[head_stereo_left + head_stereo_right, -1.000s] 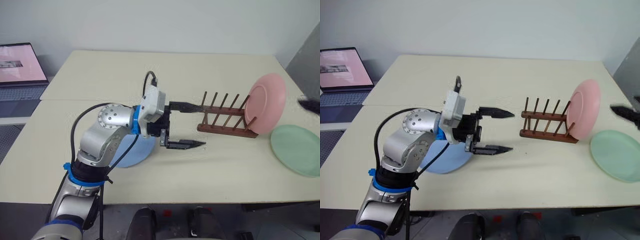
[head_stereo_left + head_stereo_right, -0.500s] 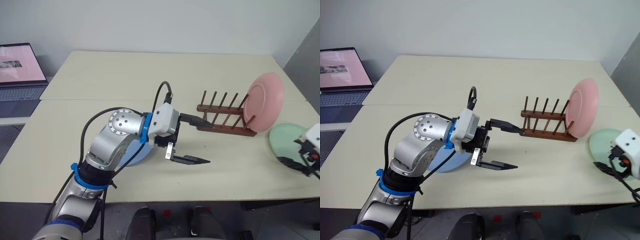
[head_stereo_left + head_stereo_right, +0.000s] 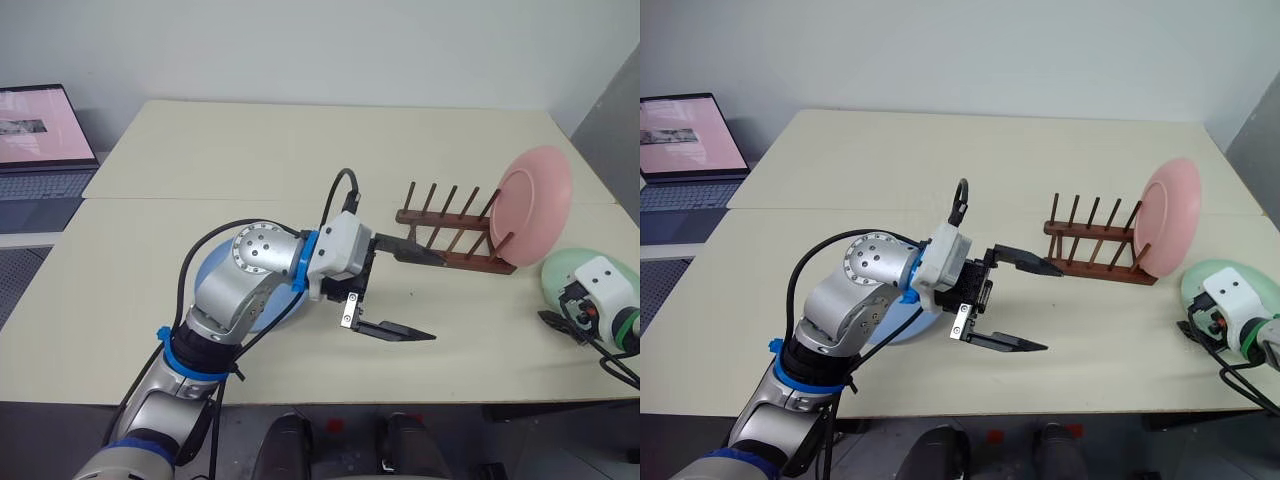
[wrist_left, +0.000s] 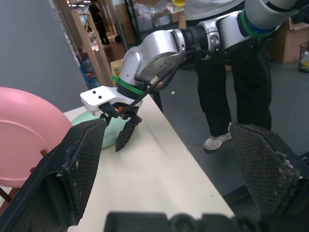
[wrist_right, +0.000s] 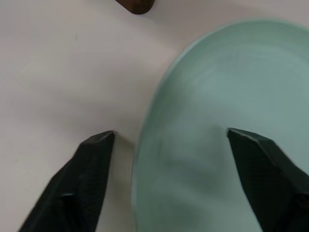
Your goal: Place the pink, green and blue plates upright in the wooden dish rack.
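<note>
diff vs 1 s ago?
The right gripper came down from the table's right edge onto the green plate; its fingers straddle the rim, no grip yet. The left gripper stayed open, shifting slightly. The pink plate in the wooden dish rack and the blue plate are unchanged.

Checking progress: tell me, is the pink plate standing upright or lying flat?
Upright: the pink plate stands on edge between pegs at the wooden dish rack's end.

Plates, three: pink [image 3: 535,205], green [image 5: 231,125], blue [image 3: 262,310]. One wooden rack [image 3: 450,235]. One laptop [image 3: 40,140]. Two tables [image 3: 300,150].
</note>
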Robot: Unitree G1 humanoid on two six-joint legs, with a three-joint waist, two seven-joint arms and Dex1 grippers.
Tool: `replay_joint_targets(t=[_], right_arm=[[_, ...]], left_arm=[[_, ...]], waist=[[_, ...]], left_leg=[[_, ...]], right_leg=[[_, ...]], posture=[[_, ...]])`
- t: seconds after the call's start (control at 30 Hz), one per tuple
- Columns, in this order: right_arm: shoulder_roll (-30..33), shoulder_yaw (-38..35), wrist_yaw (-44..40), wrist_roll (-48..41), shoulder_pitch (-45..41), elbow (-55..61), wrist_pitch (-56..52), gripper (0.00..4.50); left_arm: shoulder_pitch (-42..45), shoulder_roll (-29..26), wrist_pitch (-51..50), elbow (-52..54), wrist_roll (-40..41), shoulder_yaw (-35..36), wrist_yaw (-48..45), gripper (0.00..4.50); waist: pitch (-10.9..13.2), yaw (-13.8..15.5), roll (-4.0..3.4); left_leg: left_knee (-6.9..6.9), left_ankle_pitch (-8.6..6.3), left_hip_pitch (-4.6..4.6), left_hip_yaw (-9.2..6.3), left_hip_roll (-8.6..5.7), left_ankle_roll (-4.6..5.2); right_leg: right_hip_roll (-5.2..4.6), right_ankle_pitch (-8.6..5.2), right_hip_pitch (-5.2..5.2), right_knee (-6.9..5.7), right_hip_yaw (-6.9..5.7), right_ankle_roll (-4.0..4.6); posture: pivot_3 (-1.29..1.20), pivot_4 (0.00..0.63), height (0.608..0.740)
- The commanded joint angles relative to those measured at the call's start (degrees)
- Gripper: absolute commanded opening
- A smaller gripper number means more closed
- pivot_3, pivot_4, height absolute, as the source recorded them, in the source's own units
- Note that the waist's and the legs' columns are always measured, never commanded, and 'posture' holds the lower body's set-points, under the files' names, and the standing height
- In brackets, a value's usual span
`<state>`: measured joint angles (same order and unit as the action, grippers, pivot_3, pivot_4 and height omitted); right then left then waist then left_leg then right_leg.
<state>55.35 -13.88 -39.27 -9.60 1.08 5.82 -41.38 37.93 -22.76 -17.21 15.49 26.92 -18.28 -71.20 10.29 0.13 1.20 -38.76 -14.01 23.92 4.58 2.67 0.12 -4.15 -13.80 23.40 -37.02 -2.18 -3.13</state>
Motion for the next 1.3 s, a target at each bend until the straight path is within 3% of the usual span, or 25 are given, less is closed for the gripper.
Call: replay_joint_targets(t=[0.03, 0.2, 0.27, 0.5, 0.67, 0.87, 0.97, 1.1, 1.3], right_arm=[[0.0, -0.9, 0.8, 0.2, -0.5, -0.1, -2.1, 2.4], [-0.5, -1.4, 1.3, 0.0, -0.1, 0.5, -4.3, 0.48], [-0.7, -2.1, 1.6, -0.2, 0.0, 0.9, -4.9, 0.04], [1.0, -9.9, 4.2, 0.7, -1.6, 4.8, -2.0, 0.04], [5.6, -15.2, 7.1, 0.7, -13.5, 7.3, 2.3, 0.04], [5.1, -9.9, 5.5, -4.5, -31.7, 10.1, 7.7, 0.04], [2.6, -6.4, 5.0, -8.3, -40.6, 11.8, 6.6, 0.04], [-6.6, -6.9, 6.6, -23.0, -48.6, 17.1, -4.7, 0.04], [-15.9, -14.8, 13.2, -42.2, -45.4, 19.8, -18.8, 0.04]], left_arm=[[1.3, 0.0, 0.6, 1.4, 0.9, 0.6, -0.9, 4.5], [1.2, 0.0, 0.9, 1.2, 0.7, 0.7, -1.2, 4.5], [1.1, -0.1, 1.0, 1.0, 0.7, 0.8, -1.3, 4.5], [0.7, -2.0, -1.5, 1.2, 2.5, 4.2, 0.2, 4.5], [0.3, -4.6, -5.1, 1.5, 4.8, 8.4, 2.5, 4.5], [0.5, -6.0, -6.0, 0.9, 5.1, 11.2, 4.5, 4.5], [0.5, -6.8, -6.1, 0.7, 4.9, 11.6, 4.8, 4.5], [-0.3, -8.0, -5.9, 1.4, 4.5, 11.6, 4.9, 4.5], [-0.8, -8.3, -6.2, 2.4, 4.8, 11.6, 5.5, 4.5]], waist=[[0.0, 0.0, 0.0], [0.0, 0.0, 0.04], [-0.1, 0.0, 0.25], [-0.1, 0.0, 0.22], [-0.1, -0.5, 0.0], [-0.1, -0.3, 0.01], [-0.1, -0.4, 0.02], [-0.1, -0.3, 0.05], [-0.1, 0.5, 0.07]], left_leg=[[0.0, 0.0, 0.0, 0.0, 0.0, 0.0], [-0.01, 0.0, 0.0, 0.0, 0.0, 0.0], [-0.02, 0.0, -0.01, 0.0, 0.0, 0.0], [-0.08, 0.01, -0.04, 0.02, 0.01, 0.01], [-0.05, 0.0, -0.01, 0.16, 0.01, 0.01], [0.06, 0.0, 0.01, 0.04, 0.08, 0.0], [0.04, 0.0, 0.04, 0.1, 0.07, 0.0], [0.05, 0.0, 0.08, 0.1, 0.1, 0.0], [0.01, -0.01, 0.29, 0.08, 0.09, 0.02]], right_leg=[[0.0, 0.0, 0.0, 0.0, 0.0, 0.0], [0.0, 0.0, -0.01, 0.0, 0.01, 0.01], [0.0, 0.0, -0.04, 0.01, 0.0, 0.0], [0.0, -0.02, -0.06, -0.01, 0.04, 0.16], [0.0, 0.11, 0.09, -0.03, 0.18, -0.06], [0.12, 0.07, 0.13, -0.04, 0.05, -0.01], [0.11, 0.09, 0.15, -0.01, 0.12, -0.02], [0.09, 0.24, 0.16, 0.01, 0.08, 0.24], [0.0, 0.26, 0.16, 0.05, 0.01, 0.27]], posture=[[0.0, 0.15, 0.738], [0.0, 0.15, 0.738], [0.0, 0.15, 0.738], [0.0, 0.15, 0.738], [0.0, 0.15, 0.738], [0.0, 0.15, 0.738], [0.0, 0.15, 0.738], [0.0, 0.15, 0.738], [0.0, 0.15, 0.738]])
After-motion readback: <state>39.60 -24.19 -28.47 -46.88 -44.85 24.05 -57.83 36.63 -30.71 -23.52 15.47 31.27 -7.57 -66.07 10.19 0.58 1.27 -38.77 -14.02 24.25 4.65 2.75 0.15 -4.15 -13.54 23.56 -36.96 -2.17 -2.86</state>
